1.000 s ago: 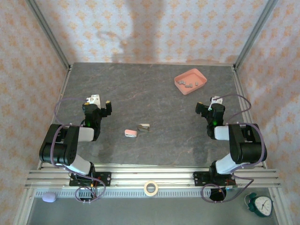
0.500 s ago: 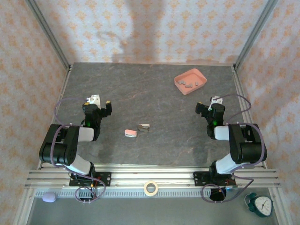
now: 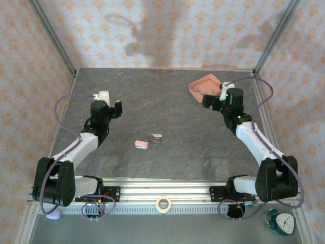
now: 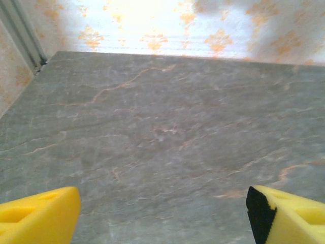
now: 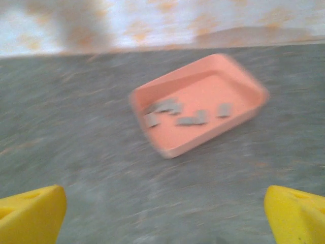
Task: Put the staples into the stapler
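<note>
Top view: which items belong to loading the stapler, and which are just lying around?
For the job:
- stapler, mid-table
- staples
- tray holding the staples

Lying about:
- tape roll, on the near ledge
- clock, near right corner

The stapler [image 3: 142,145] lies flat on the table [image 3: 177,117], near the middle and towards the near edge. Its pink body sits left and a grey-and-white part just right of it; whether they join, I cannot tell. The staples [image 5: 187,121], a handful of small grey strips, lie scattered and blurred in the pink tray [image 5: 167,150] at the far right.
</note>
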`<state>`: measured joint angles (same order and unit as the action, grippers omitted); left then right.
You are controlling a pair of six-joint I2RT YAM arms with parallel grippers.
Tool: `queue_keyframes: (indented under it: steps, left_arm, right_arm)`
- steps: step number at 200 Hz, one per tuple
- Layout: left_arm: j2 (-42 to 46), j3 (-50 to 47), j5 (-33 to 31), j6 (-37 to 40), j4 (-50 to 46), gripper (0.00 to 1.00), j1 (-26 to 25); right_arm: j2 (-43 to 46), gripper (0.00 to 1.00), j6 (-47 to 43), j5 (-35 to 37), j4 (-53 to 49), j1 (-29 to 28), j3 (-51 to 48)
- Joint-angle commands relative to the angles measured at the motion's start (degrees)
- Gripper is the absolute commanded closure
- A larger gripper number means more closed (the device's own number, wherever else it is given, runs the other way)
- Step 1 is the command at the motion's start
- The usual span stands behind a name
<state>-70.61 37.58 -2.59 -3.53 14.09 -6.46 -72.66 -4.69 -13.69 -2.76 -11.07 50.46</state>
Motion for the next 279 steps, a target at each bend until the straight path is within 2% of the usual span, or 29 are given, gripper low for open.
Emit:
queue_keyframes:
  steps: [1, 23, 46, 62, 82, 135, 186, 262, 279]
  left_arm:
    - [1.3, 3.4, 4.9, -7.1, -20.0, 0.17, -0.8]
    - [2.1, 4.2, 8.6, -12.7, -25.2, 0.18, -0.8]
    - [2.6, 3.8, 12.3, -18.6, -28.4, 0.21, -0.8]
    - [2.8, 2.7, 16.5, -22.1, -29.5, 0.25, -0.8]
    - [3.1, 1.3, 18.3, -25.9, -31.0, 0.28, -0.8]
    - [2.4, 1.1, 16.4, -26.8, -36.2, 0.29, -0.8]
    - [4.7, -3.2, 17.2, -29.8, -34.0, 0.28, -0.8]
    - [3.4, -4.2, 19.5, -29.7, -32.3, 0.29, -0.8]
    - [3.4, -4.1, 19.6, -29.4, -32.6, 0.28, -0.8]
  right_arm:
    - [0.9, 0.01, -4.8, -4.6, -16.1, -9.1, 2.4]
    - [-0.7, 0.01, -10.6, -5.5, -17.1, -19.3, 4.0]
    - [-5.3, 0.0, -13.4, -6.4, -18.0, -26.3, 7.3]
    - [-9.4, 0.0, -14.7, -7.0, -17.7, -29.7, 9.6]
    - [-14.9, 0.03, -18.2, -10.2, -18.1, -33.3, 12.7]
    - [-28.1, 0.08, -22.7, -11.2, -16.6, -41.6, 21.1]
    - [-36.5, 0.13, -24.4, -11.8, -13.3, -44.5, 25.6]
    - [-41.0, 0.23, -26.1, -11.5, -8.0, -44.4, 26.7]
    - [-41.7, 0.28, -27.0, -12.1, -7.5, -44.5, 26.8]
